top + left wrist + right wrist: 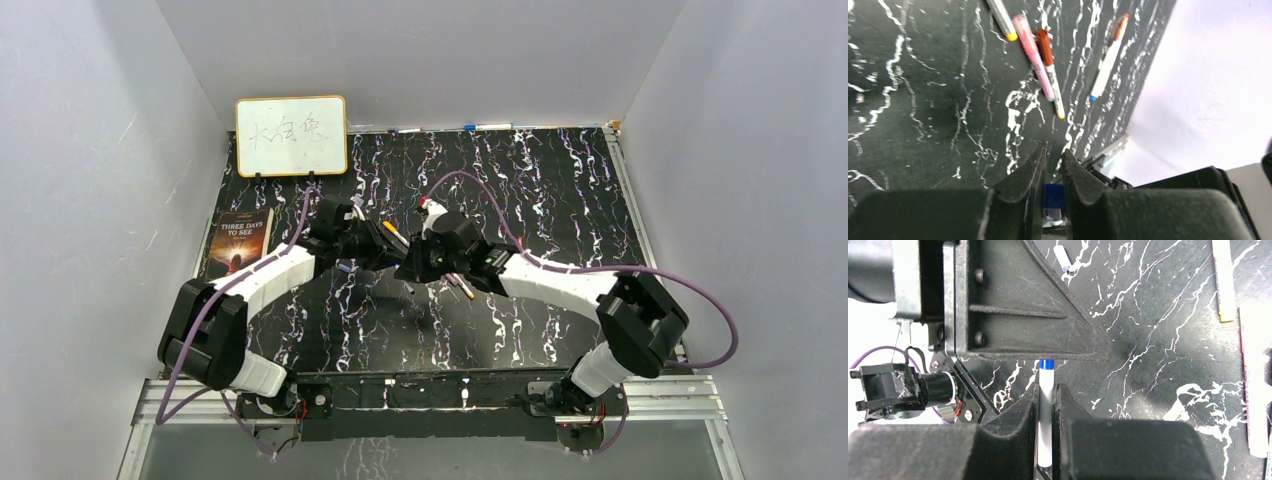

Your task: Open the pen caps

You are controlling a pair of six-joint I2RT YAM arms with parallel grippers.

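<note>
My two grippers meet above the middle of the table in the top view, the left gripper [378,245] facing the right gripper [420,262]. In the left wrist view the left gripper [1053,155] is shut on a small blue pen cap [1053,197], with white barrel showing just behind it. In the right wrist view the right gripper [1046,390] is shut on the white pen barrel [1046,412]. The barrel's blue end [1046,364] runs under the left gripper's body [1013,305]. I cannot tell whether cap and barrel are apart.
Several capped pens lie on the black marbled table: a yellow-tipped one [1000,17], a pink one [1033,50], a brown-capped one [1048,55] and an orange-capped white one [1109,57]. A whiteboard [291,136] stands at the back left and a book [238,240] lies left.
</note>
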